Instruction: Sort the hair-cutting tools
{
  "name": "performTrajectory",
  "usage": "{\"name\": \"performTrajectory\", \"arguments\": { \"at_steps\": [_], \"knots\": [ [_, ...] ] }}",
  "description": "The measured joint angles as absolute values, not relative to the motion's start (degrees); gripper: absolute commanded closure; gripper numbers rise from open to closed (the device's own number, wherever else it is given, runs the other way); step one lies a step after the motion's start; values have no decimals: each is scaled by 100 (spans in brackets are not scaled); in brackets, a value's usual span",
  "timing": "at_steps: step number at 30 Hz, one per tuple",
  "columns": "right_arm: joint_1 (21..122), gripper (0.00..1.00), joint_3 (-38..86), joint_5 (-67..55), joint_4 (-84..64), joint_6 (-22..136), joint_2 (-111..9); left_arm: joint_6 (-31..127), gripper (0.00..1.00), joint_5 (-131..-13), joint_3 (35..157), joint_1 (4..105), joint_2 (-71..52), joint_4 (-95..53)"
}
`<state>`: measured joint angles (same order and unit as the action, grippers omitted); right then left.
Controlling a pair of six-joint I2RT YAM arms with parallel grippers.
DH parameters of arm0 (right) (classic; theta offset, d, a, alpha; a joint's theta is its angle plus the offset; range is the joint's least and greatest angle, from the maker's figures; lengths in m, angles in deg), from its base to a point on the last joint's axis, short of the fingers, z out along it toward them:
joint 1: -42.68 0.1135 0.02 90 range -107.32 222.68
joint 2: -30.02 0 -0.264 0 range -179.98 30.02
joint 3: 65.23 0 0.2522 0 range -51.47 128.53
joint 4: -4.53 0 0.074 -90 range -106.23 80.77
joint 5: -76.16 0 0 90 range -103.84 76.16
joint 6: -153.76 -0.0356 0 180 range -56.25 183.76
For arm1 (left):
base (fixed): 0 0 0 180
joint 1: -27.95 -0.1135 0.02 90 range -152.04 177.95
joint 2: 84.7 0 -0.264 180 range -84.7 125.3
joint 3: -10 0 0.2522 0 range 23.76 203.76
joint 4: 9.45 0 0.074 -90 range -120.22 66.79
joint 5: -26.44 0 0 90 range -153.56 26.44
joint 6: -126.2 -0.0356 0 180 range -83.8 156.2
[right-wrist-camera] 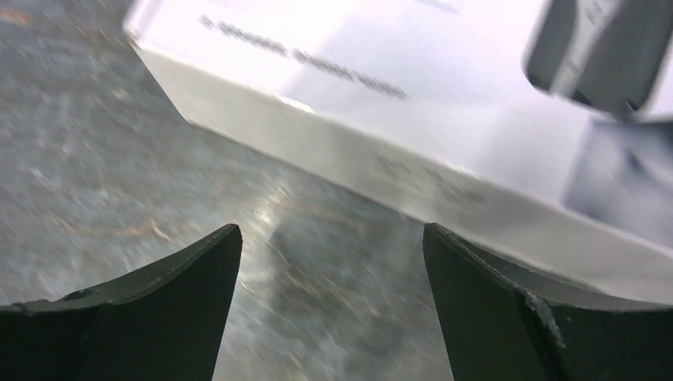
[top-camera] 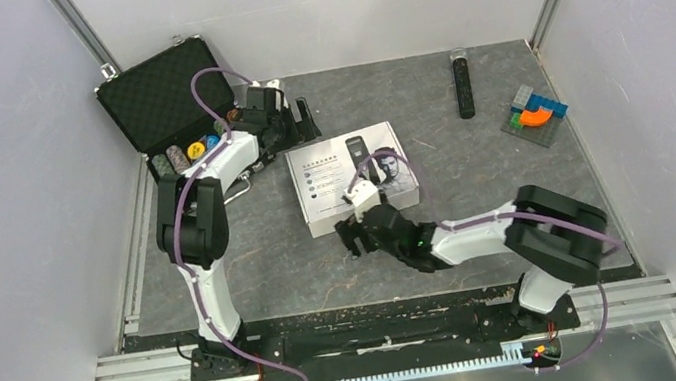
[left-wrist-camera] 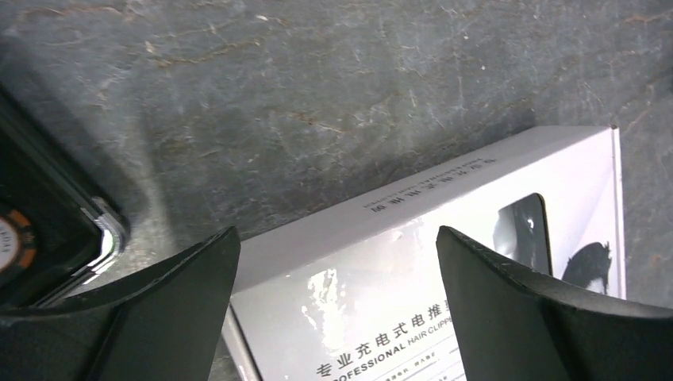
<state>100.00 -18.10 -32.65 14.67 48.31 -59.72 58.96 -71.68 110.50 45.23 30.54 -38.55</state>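
Observation:
The hair clipper and its black comb attachments are not in view. A white hair-clipper box [top-camera: 352, 176] lies shut and flat in the middle of the table, printed with a clipper and a man's head. My left gripper [top-camera: 301, 121] is open and empty just behind the box's far left corner. In the left wrist view the box [left-wrist-camera: 428, 262] lies below the open left gripper [left-wrist-camera: 337, 254]. My right gripper [top-camera: 353, 239] is open and empty just in front of the box's near edge. The right wrist view is blurred and shows the box [right-wrist-camera: 381, 103] ahead of the right gripper [right-wrist-camera: 332, 254].
An open black case [top-camera: 164, 100] with stacks of colourful chips [top-camera: 192, 152] stands at the back left; its corner [left-wrist-camera: 71, 238] shows in the left wrist view. A thin black stick [top-camera: 463, 83] lies at the back right. Colourful blocks [top-camera: 537, 112] sit at the far right.

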Motion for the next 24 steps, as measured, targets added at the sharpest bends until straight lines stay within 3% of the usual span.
{"name": "performTrajectory", "arguments": {
  "at_steps": [13, 24],
  "knots": [
    [10702, 27, -424, -4406, 1371, 4353, -7554, 6108, 0, -7708, 11050, 4510, 3155, -3780],
    [10785, 28, 41, -4985, 1642, 4125, -8140, 6115, 0, -7890, 11026, 4495, 3194, -3568]
  ]
}}
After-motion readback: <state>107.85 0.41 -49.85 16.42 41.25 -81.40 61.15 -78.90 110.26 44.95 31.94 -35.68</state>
